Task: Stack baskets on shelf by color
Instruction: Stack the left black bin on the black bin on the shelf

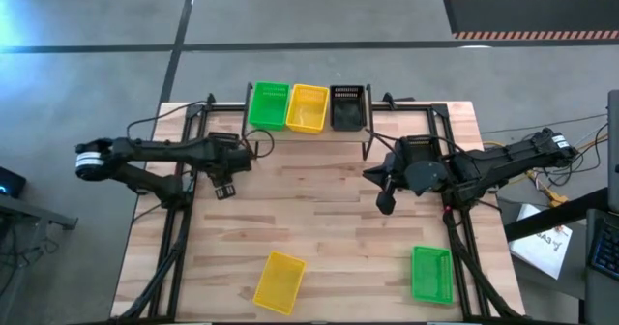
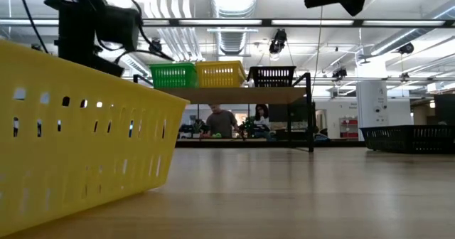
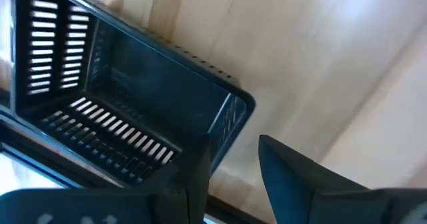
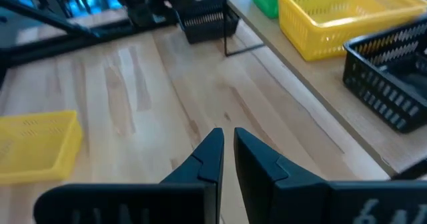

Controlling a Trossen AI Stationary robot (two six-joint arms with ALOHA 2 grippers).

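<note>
Wooden desk (image 1: 329, 219) carries the shelf (image 1: 319, 132) at its far edge; left gripper (image 3: 230, 164) part open by a black basket (image 3: 127, 111), right gripper (image 4: 227, 154) nearly closed, empty.

My shelf (image 1: 377, 133) at twelve o'clock is filled across: green basket (image 1: 269, 105), yellow basket (image 1: 308, 108), black basket (image 1: 348, 107) side by side, so only the room above them is open. The tabletop (image 1: 319, 209) between my arms is bare wood. A loose yellow basket (image 1: 280, 280) blocks seven o'clock and a loose green basket (image 1: 431, 273) blocks five o'clock, with a clear lane between them.

My left gripper (image 3: 230, 174) is part open by the rim of a black basket (image 3: 127, 111).
</note>
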